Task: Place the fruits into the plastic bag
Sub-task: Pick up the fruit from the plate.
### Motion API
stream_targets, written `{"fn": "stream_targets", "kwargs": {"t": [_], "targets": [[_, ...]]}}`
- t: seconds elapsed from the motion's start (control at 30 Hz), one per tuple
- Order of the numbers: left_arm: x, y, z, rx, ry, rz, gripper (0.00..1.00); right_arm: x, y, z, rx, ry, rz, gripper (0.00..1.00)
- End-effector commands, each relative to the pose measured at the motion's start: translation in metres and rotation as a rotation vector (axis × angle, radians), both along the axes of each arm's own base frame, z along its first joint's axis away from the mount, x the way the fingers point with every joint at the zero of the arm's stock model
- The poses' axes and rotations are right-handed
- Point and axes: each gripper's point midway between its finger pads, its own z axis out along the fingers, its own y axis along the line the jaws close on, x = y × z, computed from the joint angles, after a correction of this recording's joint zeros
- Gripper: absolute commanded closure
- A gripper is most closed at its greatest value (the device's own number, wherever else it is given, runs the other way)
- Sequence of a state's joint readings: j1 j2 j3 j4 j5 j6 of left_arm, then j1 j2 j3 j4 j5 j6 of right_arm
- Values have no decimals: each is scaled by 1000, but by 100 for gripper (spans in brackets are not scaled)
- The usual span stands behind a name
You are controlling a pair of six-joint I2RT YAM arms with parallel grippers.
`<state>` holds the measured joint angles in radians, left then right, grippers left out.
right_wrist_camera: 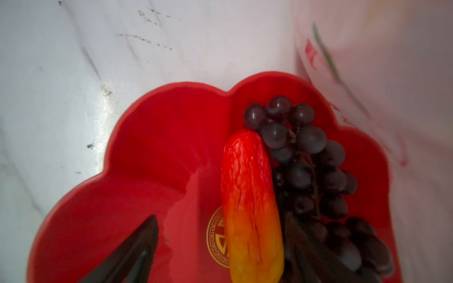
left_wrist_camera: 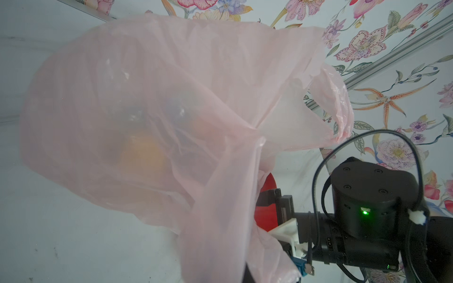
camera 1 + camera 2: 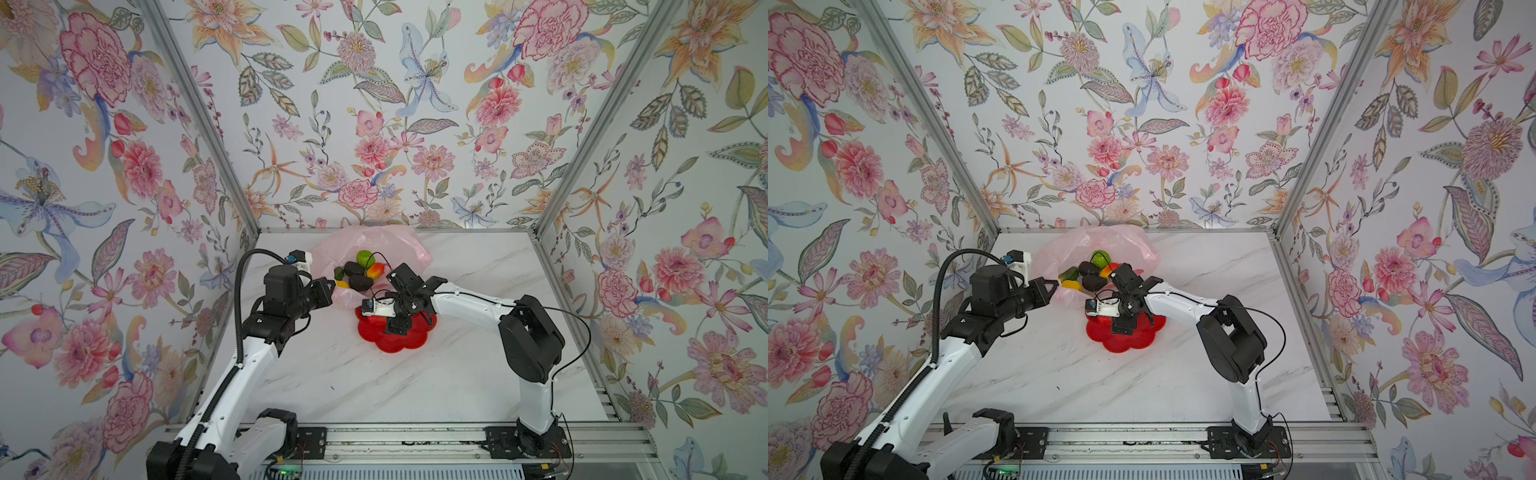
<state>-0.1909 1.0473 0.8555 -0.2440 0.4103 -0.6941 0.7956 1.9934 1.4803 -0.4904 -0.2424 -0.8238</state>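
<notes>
Straddling the red long piece [image 1: 250, 201], right hand [image 3: 397, 328] spread; left hand [image 3: 331, 284] apparently pinches plastic bag [image 3: 374, 241].

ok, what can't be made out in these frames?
Left wrist view: plastic bag film blurs the fruits inside and covers the left gripper tips.
Both top views: right arm hides most of what lies on the red plate.
Right wrist view: right gripper fingers and grape bunch run off the edge; contact with the red long piece unclear.
</notes>
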Motion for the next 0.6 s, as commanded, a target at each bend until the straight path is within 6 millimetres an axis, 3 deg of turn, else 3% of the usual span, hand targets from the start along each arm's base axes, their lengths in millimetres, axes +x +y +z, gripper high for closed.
{"fn": "stream_targets", "kwargs": {"t": [0.0, 0.3, 0.57], "targets": [[4, -1, 11, 38, -29, -11, 100, 1, -7, -13, -54, 42, 1, 20], [5, -1, 5, 51, -13, -11, 100, -3, -18, -36, -114, 104, 16, 28], [5, -2, 0, 35, 2, -8, 100, -4, -15, -43, -117, 142, 4, 49]]}}
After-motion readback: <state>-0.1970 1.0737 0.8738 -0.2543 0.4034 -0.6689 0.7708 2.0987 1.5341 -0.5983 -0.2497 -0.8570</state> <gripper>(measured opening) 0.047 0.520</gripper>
